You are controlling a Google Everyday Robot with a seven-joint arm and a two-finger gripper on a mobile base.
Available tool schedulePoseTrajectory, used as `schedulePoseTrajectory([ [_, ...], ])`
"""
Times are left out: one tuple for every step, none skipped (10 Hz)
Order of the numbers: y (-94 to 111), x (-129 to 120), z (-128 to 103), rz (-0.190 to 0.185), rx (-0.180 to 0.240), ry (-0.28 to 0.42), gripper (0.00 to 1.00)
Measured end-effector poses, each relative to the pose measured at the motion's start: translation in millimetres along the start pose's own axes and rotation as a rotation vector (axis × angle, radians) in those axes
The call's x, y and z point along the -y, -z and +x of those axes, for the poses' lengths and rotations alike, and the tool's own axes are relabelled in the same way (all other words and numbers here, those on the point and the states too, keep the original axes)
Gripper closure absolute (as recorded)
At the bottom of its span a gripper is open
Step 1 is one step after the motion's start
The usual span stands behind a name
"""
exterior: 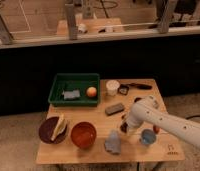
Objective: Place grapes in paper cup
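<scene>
The white paper cup [112, 87] stands upright at the back of the wooden table [98, 117], right of the green bin. The dark grapes [124, 128] lie near the table's front right and are mostly hidden under my gripper. My gripper [126, 123] is at the end of the white arm, which reaches in from the lower right. It is down right at the grapes, well in front of the paper cup.
A green bin [58, 82] holds an orange [91, 92] and a grey item [70, 94]. A flat grey block [114, 108] lies between the cup and the gripper. A light-blue cup [147, 137], a grey-blue object [113, 142], a red bowl [83, 134] and a dark plate [45, 131] line the front.
</scene>
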Motion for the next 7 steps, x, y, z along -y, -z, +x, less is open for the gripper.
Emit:
schedulePoseTrajectory([
  [1, 0, 1, -0.001, -0.001, 0.0, 0.8],
  [2, -2, 2, -0.003, -0.003, -0.001, 0.92],
  [2, -2, 2, -0.002, -0.003, -0.002, 0.96],
  [5, 0, 1, 0.0, -0.003, 0.002, 0.97],
  [12, 2, -1, 0.0, 0.007, 0.0, 0.97],
  [25, 6, -4, 0.004, 0.019, -0.004, 0.97],
  [42, 12, -7, 0.007, 0.026, -0.005, 0.97],
])
